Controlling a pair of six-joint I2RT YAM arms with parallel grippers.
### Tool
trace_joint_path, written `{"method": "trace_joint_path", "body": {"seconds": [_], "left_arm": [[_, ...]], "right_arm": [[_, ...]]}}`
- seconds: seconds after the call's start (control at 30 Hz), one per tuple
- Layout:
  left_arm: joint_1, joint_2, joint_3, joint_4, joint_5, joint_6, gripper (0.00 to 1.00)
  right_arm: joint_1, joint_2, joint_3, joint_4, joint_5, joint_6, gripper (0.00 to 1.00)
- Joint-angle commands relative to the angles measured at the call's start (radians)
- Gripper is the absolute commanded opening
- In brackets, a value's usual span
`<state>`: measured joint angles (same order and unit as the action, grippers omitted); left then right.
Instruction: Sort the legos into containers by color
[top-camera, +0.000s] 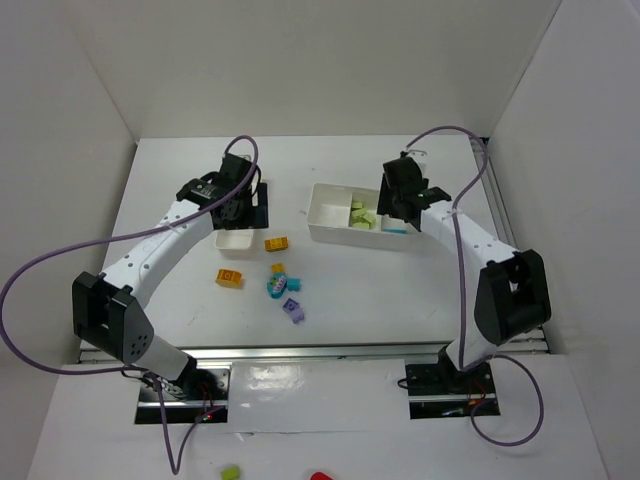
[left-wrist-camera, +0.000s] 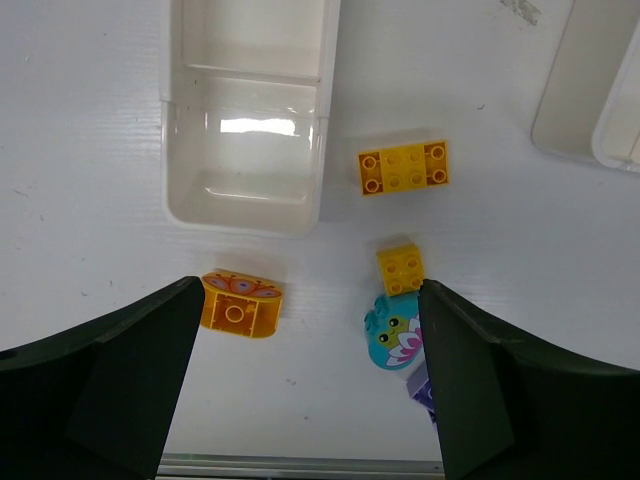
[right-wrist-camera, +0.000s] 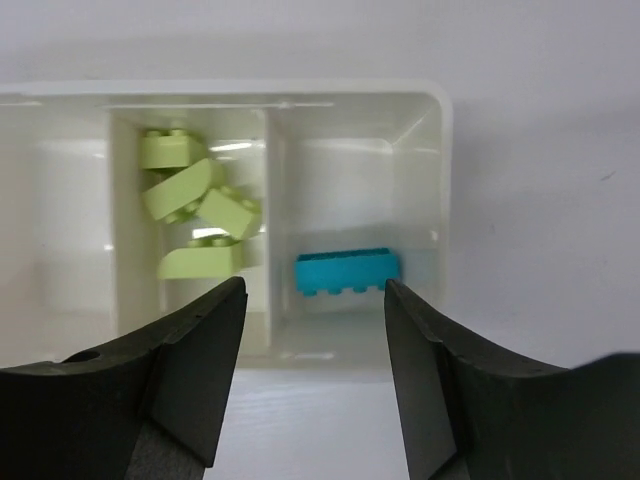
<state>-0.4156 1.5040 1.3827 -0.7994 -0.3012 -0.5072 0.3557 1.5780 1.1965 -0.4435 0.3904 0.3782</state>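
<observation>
Loose legos lie on the table: an orange brick, an orange arched brick, a small yellow brick, a teal piece and a purple piece. The left wrist view shows them too: orange brick, arched brick, yellow brick, teal piece. My left gripper is open and empty above the narrow tray, whose visible compartments are empty. My right gripper is open and empty over the wide tray. That tray holds several light green bricks and a teal brick.
A metal rail runs along the table's near edge, with stray green and red bits beyond it. White walls enclose the table on three sides. The wide tray's corner shows in the left wrist view.
</observation>
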Motion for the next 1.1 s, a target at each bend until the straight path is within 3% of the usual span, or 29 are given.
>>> {"method": "trace_joint_path", "body": {"seconds": [0.0,0.17,0.23,0.4,0.77,1.07], "left_arm": [[-0.003,0.01,0.036,0.002,-0.03,0.024,0.97],[0.024,0.01,0.055,-0.017,-0.052,0.024,0.97],[0.038,0.001,0.064,-0.017,-0.052,0.024,0.97],[0.089,-0.027,0.064,-0.026,-0.029,-0.007,0.97],[0.107,-0.057,0.044,-0.026,-0.001,-0.007,0.97],[0.107,-0.048,0.035,-0.026,-0.001,-0.007,0.97]], "right_arm": [[0.061,-0.13,0.009,0.032,-0.011,-0.033,0.64],[0.31,-0.194,-0.055,0.083,-0.275,-0.159,0.69],[0.449,-0.165,-0.081,0.083,-0.275,-0.168,0.77],[0.595,-0.02,-0.081,0.132,-0.315,-0.168,0.81],[0.634,0.237,0.003,0.189,-0.361,-0.203,0.79],[0.634,0.342,0.063,0.218,-0.275,-0.173,0.66]]}}
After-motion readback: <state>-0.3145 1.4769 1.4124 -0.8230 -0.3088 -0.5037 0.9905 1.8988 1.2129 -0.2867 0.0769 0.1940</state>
